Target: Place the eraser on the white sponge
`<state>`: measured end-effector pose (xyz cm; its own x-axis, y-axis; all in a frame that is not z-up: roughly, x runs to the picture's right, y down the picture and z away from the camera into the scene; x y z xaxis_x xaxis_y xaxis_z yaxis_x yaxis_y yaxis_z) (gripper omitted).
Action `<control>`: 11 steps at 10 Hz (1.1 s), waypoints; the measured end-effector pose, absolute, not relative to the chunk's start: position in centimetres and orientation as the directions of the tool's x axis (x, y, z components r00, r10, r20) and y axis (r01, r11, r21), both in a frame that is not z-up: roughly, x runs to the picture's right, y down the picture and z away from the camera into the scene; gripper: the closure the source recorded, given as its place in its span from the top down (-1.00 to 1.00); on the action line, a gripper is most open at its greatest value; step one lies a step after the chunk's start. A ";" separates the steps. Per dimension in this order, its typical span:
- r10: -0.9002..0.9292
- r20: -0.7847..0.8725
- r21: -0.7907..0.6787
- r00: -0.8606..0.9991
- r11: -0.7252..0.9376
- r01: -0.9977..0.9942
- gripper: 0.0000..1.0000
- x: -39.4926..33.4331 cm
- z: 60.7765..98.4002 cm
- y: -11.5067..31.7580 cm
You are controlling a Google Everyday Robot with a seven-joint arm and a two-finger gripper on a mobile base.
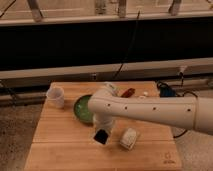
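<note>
My gripper (102, 135) hangs from the white arm over the wooden table (60, 145), near the front middle. It is shut on the eraser (101, 136), a small black block held well above the wood. The white sponge (128, 138), a cream pad with rounded corners, lies on the table just to the right of the eraser, a small gap apart.
A green bowl (82, 109) sits behind the gripper, partly hidden by the arm. A translucent white cup (55, 96) stands at the back left. A small red object (128, 92) lies at the back. Cables (167, 91) lie at the table's right edge.
</note>
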<state>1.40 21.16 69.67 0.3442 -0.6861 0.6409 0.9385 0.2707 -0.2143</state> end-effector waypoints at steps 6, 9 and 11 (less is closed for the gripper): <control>-0.634 0.604 -0.300 0.484 0.382 0.874 -1.00 8.7 70.7 21.4; -0.609 0.604 -0.335 0.514 0.391 0.857 -0.63 10.1 72.2 21.9; -0.592 0.601 -0.362 0.537 0.398 0.843 -0.21 11.2 72.8 22.2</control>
<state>11.15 22.22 72.75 0.5370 -0.5917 0.6012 0.8432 0.3979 -0.3616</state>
